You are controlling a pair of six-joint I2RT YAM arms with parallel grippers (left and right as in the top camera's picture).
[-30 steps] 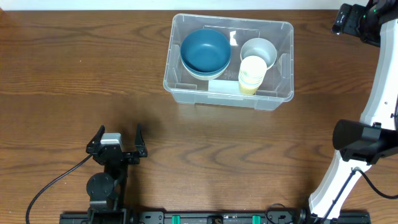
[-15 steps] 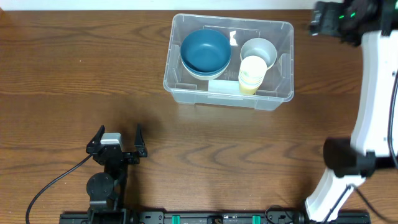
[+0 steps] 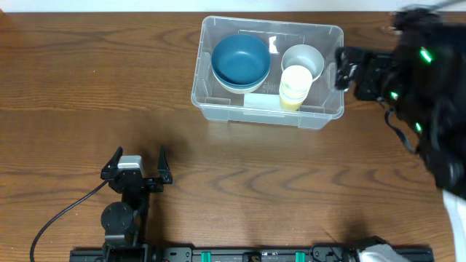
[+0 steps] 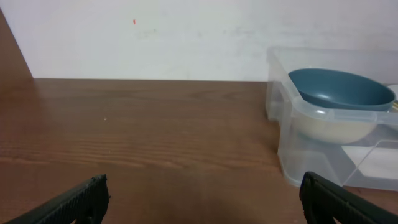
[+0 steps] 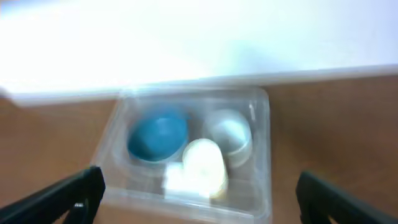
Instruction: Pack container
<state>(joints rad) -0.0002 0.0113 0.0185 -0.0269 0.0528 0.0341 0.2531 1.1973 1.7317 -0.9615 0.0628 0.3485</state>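
The container (image 3: 247, 112) sits toward the far edge of the wooden table (image 3: 87, 87), right of centre in the overhead view. It stands upright with its open top facing up. Its long axis runs left to right, parallel to the table's far edge, and its short ends face the two sides.

A blue bowl (image 3: 240, 58) fills the container's left half, nested in a cream bowl (image 4: 329, 124). In the right half are a small pale grey bowl (image 3: 303, 58) and, just in front of it, a cream-yellow cup (image 3: 295, 86). A flat white piece (image 3: 262, 100) lies along the near wall; what it is cannot be told.

The left gripper (image 3: 139, 153) is low at the near side of the table, well apart from the container. Its fingers are spread wide and nothing is between them.

The right gripper (image 5: 199, 196) appears blurred in the overhead view, just beside the container's right short end. Its wrist camera looks down on the whole container, and its fingertips stand far apart with nothing held.
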